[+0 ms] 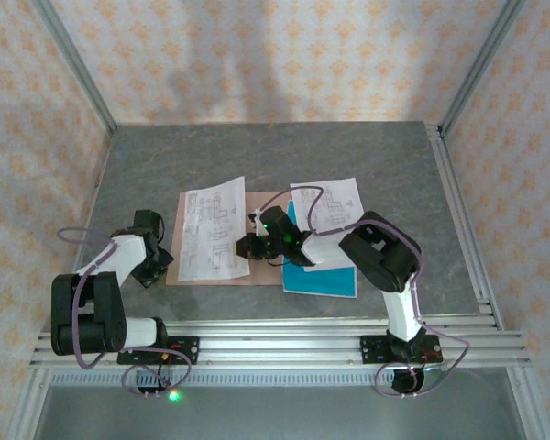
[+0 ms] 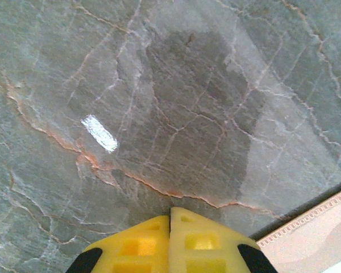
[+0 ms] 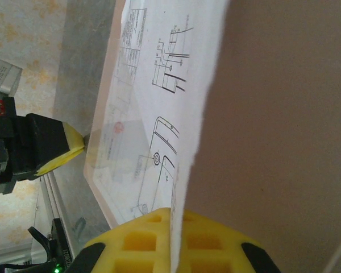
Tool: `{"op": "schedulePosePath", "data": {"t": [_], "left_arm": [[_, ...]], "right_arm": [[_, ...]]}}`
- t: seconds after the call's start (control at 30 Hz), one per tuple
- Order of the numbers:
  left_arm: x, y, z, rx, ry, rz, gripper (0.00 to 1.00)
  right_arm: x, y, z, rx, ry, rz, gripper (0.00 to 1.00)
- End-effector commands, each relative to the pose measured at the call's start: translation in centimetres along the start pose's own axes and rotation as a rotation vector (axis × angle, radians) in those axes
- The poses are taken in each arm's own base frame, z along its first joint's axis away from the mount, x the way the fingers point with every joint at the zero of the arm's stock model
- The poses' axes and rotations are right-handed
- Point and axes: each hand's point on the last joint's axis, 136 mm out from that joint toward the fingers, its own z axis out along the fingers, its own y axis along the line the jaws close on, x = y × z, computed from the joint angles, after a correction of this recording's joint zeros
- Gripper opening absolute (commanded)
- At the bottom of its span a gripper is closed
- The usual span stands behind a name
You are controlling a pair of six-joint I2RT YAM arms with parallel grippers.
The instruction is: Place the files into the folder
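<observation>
Two white files show from above: the first file (image 1: 213, 231) on the pinkish folder (image 1: 261, 200) on the surface (image 1: 137, 174), the second file (image 1: 328, 203) over the teal sheet (image 1: 323, 277) alongside. Left wrist: the left fingers (image 2: 170, 219) are closed and empty beside the folder's corner, not touching it. Right wrist: the right fingers (image 3: 182, 219) pinch the line-printed first file's edge, seemingly to position it.

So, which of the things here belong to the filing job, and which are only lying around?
For the job: folder, left white sheet, right white sheet, teal sheet.
Only surroundings: table, frame rails, patterned walls.
</observation>
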Motion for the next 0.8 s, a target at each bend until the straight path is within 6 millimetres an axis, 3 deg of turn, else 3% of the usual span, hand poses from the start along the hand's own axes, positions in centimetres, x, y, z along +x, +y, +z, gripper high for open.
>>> {"op": "schedulePosePath", "data": {"t": [0.0, 0.77], "left_arm": [[2.2, -1.5, 1.8, 0.079, 0.089, 0.015, 0.0], [2.5, -2.8, 1.4, 0.098, 0.083, 0.042, 0.0]], "right_arm": [[-0.6, 0.6, 0.9, -0.019, -0.028, -0.008, 0.0], [-0.1, 1.0, 2.4, -0.024, -0.018, 0.013, 0.0]]}}
